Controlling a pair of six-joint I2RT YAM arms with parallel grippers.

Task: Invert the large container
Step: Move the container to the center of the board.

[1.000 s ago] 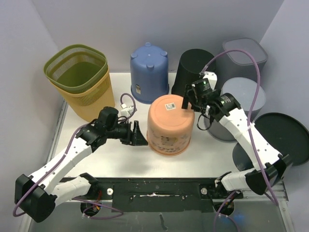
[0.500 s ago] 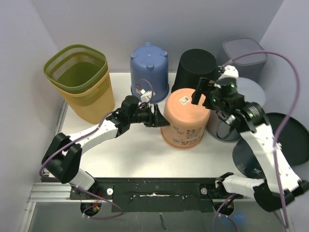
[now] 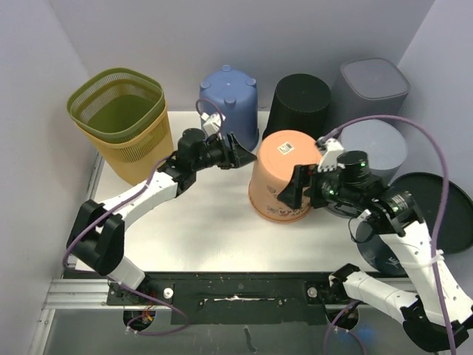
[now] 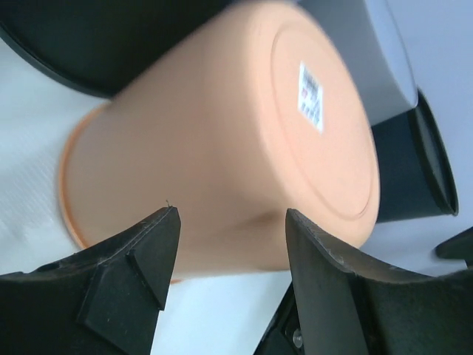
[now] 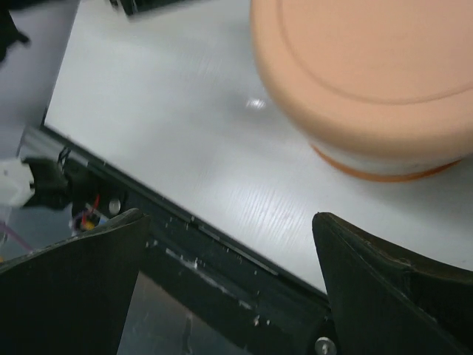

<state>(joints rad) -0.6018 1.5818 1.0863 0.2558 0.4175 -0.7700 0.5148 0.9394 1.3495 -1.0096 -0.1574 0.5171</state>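
My right gripper (image 3: 292,191) hangs spread wide beside the orange container (image 3: 275,177), which stands rim-down on the table (image 3: 185,229), apparently flipped already, so beyond it my left gripper (image 3: 240,153) gapes empty too.

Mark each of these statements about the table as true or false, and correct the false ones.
1. The orange bucket stands with its base facing up. True.
2. The left gripper is clamped on the orange bucket. False: its jaws are open and grip nothing.
3. A green basket sits inside a yellow basket. True.
4. The blue bucket stands with its open side up. False: its base faces up too.
5. A white label is stuck on the orange bucket's base. True.
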